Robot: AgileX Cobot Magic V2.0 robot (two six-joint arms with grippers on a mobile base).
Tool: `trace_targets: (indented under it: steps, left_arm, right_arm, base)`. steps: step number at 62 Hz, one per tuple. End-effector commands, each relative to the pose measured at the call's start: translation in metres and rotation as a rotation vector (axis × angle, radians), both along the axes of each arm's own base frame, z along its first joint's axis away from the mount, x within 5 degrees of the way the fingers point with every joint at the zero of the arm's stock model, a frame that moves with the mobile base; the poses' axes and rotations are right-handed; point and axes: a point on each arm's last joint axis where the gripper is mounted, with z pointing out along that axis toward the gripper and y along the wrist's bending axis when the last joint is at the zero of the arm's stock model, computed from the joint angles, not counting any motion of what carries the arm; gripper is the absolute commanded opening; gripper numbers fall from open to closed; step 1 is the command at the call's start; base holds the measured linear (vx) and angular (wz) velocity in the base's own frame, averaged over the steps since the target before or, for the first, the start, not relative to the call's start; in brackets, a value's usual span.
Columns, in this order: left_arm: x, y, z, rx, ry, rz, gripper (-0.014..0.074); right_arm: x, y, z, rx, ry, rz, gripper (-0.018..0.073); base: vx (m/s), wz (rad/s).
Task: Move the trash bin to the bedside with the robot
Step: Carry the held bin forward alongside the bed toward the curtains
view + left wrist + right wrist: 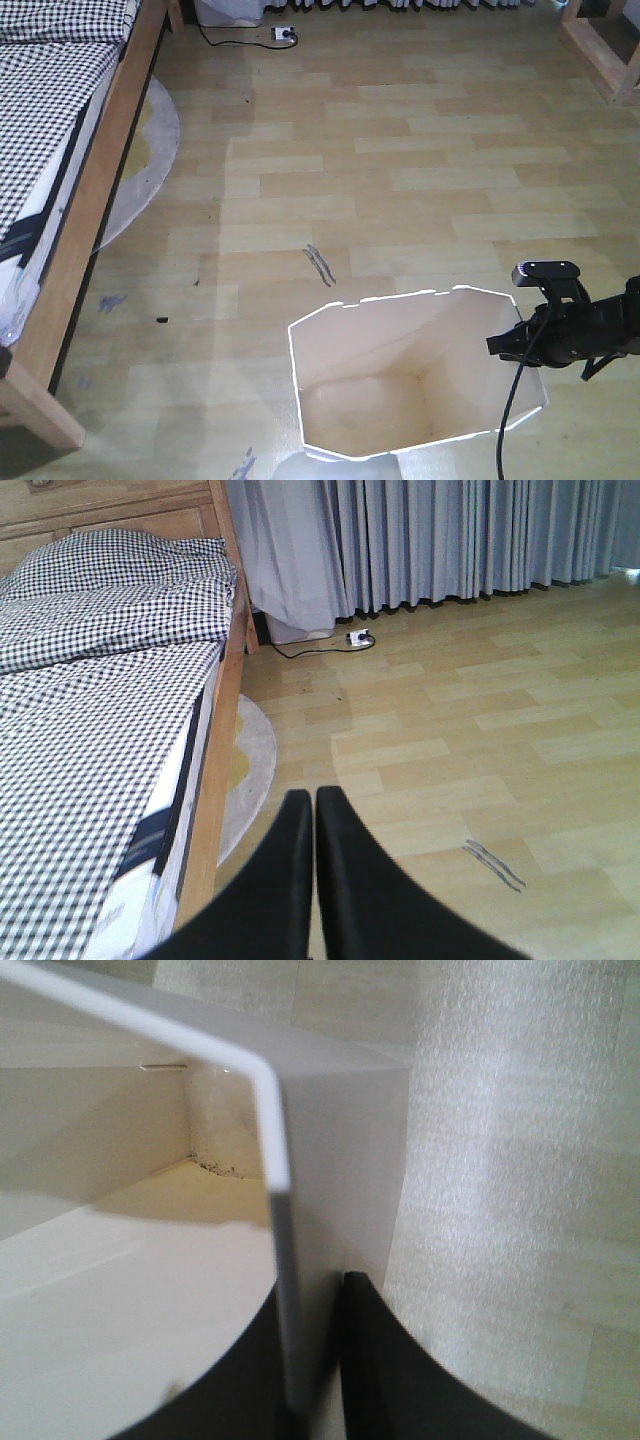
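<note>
Here trash bin (370, 335) wall pinched inside right hand (312, 1295).

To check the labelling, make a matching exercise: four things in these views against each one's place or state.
1 white plastic trash bin
2 black left gripper
3 black right gripper
4 white power strip

a closed, holding nothing
b floor, near grey curtains
c clamped on bin rim
d upright, cream inside

Pairs: 1-d, 2-a, 3-c, 4-b
</note>
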Motion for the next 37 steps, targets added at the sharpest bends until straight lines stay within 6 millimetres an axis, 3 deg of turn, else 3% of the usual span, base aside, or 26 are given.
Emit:
trace_targets:
  steps: [1, 37]
  left_arm:
    - [0.0013, -0.0014, -0.0024, -0.012, -0.055, -0.016, -0.0006]
    - [0.0013, -0.0014, -0.0024, -0.012, -0.055, -0.016, -0.0006]
  right_arm:
    - [0.0114, 0.0123, 0.0257, 0.175, -0.112, 0.000, -0.0011]
    - [0.0114, 0.0123, 0.0257, 0.175, -0.112, 0.000, -0.0011]
  base:
    - [0.38, 0.01]
    - [0.37, 0.04]
